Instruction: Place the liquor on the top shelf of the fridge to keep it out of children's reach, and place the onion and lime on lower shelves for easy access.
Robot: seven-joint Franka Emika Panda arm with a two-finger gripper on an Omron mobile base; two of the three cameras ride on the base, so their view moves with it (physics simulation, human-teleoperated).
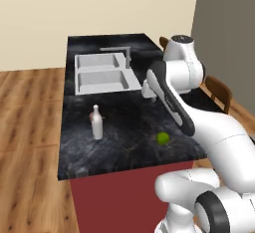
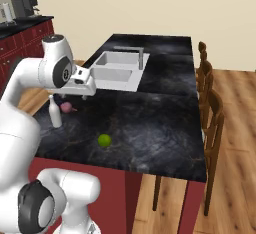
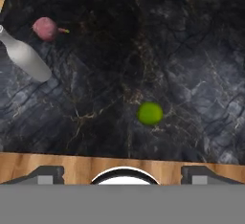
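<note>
The gripper (image 3: 122, 173) hangs wide open and empty above the lime (image 3: 150, 113), with the liquor (image 3: 26, 58) off to one side, so picking something up probably comes next.

Bright even rendered light, soft blur throughout, faint shadows, mild sheen on dark countertop (image 1: 124, 127)

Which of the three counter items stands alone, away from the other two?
The lime: a green ball alone mid-counter, while the onion sits beside the liquor.
</note>
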